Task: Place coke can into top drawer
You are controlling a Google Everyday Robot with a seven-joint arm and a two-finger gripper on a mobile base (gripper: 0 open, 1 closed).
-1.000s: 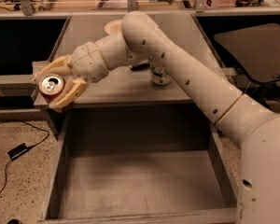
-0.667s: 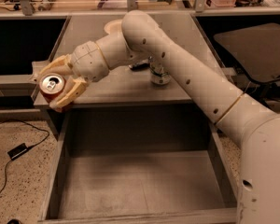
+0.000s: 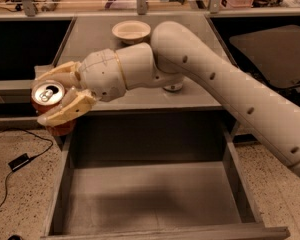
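We record the gripper (image 3: 44, 99), jaws clamped on the red aluminium coke can (image 3: 48, 92); the grey metal top drawer (image 3: 150, 196) lies open below-right of the jaws.

tool (image 3: 42, 98) holding coke can (image 3: 48, 92) at rear left corner of top drawer (image 3: 57, 185).

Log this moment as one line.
end effector: shut on red aluminium soda can | position: beside left rear corner of open grey metal drawer | can: not yet inside

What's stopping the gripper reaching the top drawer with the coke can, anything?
Probably nothing, so yes. The gripper, fingers shut on the coke can, hangs by the left wall of the open top drawer.
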